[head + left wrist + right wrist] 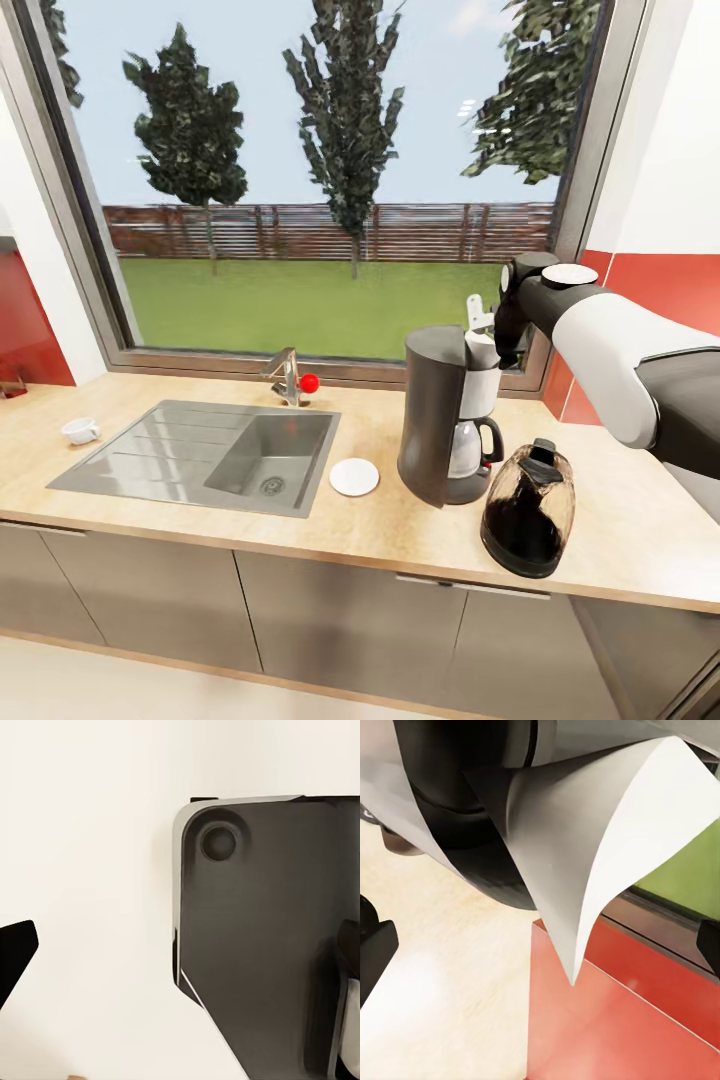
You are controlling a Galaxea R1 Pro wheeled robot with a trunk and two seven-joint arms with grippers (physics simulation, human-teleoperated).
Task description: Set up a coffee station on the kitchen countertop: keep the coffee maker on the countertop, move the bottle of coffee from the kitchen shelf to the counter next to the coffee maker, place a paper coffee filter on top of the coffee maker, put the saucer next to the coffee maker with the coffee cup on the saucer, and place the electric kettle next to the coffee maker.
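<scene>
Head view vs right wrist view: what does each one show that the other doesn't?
Head view alone: the sink, faucet, coffee cup left of the sink, saucer beside the coffee maker, electric kettle, and trees through the window.

Right wrist view alone: a close look at the paper coffee filter, a folded white cone, and the dark fingertips at the frame edges.

Shared: the wooden countertop, the red wall panel, and green lawn outside.
</scene>
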